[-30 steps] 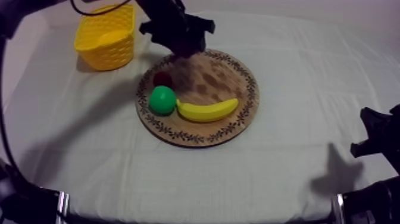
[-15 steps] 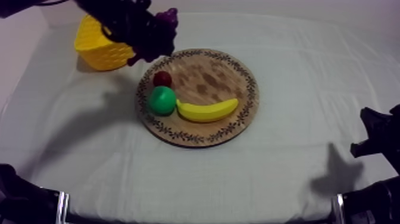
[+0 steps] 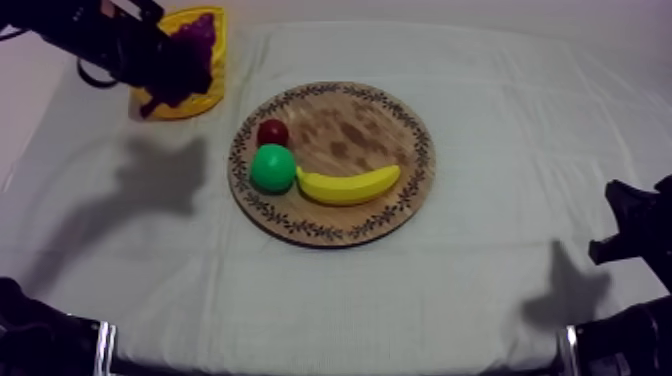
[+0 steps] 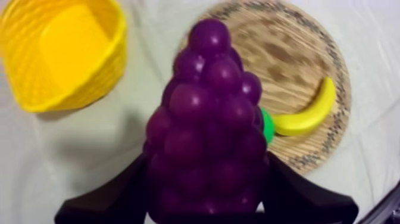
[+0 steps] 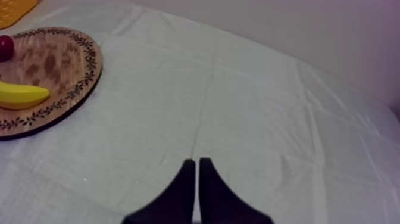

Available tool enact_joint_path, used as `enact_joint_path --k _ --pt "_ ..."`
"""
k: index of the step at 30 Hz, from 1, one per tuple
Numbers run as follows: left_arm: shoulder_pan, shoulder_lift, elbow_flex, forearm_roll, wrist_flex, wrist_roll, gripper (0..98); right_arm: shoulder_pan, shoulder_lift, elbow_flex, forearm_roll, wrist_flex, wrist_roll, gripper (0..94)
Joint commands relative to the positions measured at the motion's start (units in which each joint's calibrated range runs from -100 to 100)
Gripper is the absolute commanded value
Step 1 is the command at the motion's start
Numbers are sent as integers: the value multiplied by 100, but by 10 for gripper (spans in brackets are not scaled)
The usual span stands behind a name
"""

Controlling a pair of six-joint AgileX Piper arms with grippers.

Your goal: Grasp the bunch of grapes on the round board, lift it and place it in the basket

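My left gripper (image 3: 180, 60) is shut on the purple bunch of grapes (image 3: 195, 45) and holds it in the air over the yellow basket (image 3: 215, 90) at the table's far left. In the left wrist view the grapes (image 4: 205, 125) sit between my two black fingers (image 4: 113, 199), with the basket (image 4: 59, 53) below and to one side and the round wooden board (image 4: 297, 53) beyond. My right gripper (image 5: 196, 170) is shut on nothing, a narrow wedge over bare cloth, held in the air at the right (image 3: 630, 230).
The wooden board (image 3: 400, 190) in the middle of the table holds a banana (image 3: 348, 185), a round green fruit (image 3: 272, 167) and a small red fruit (image 3: 272, 131). The left arm casts a shadow (image 3: 150, 185) on the cloth left of the board.
My left gripper has carried the grapes from the board's far edge leftward to above the basket. The right arm has not moved.
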Motion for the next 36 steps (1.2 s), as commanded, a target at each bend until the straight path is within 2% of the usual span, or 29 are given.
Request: enact_joint_path --k 1,6,16,25,36 --pt "-319 -21 -44 21 49 -11 539 0 0 -1 -2 2 0 5" --pt "-717 -5 -210 67 141 -32 539 0 0 -1 -2 2 0 5" --pt "-1176 560 -634 89 183 -5 539 0 0 -1 -2 2 0 5" --pt "-1189 1492 -1475 90 122 105 541 0 0 -1 -2 2 0 5" --pt "-1181 2791 -3400 63 478 219 543 0 0 -1 -2 2 0 5"
